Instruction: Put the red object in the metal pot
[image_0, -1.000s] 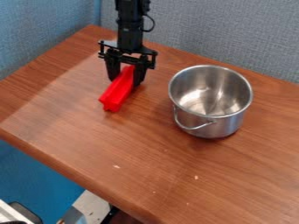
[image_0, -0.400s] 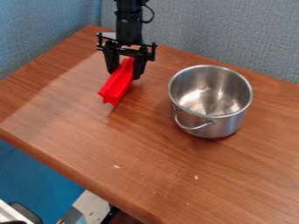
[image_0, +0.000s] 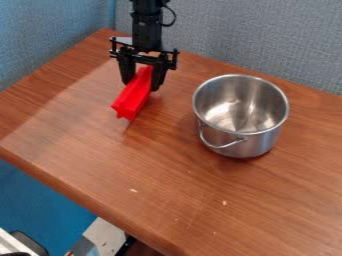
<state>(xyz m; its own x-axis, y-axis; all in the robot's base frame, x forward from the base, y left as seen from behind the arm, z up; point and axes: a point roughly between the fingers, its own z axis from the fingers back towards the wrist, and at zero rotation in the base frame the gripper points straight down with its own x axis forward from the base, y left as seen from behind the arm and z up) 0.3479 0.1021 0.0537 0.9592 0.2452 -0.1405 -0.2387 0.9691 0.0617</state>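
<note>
The red object (image_0: 130, 101), a long bright red bar, hangs tilted from its upper end, and its lower end points down toward the wooden table (image_0: 80, 150). My black gripper (image_0: 144, 86) points straight down at the back left and is shut on the bar's upper end. The metal pot (image_0: 249, 138) is shiny, round and empty. It stands upright to the right of the gripper, apart from the bar, with its thin wire handle hanging at the front.
A blue wall runs close behind the arm. The table's front edge cuts diagonally across the lower left, and the floor shows below it.
The gripper and the red bar sit slightly higher in the picture than a second ago. Nothing has shifted since the half-second frame, and the pot has stayed put.
</note>
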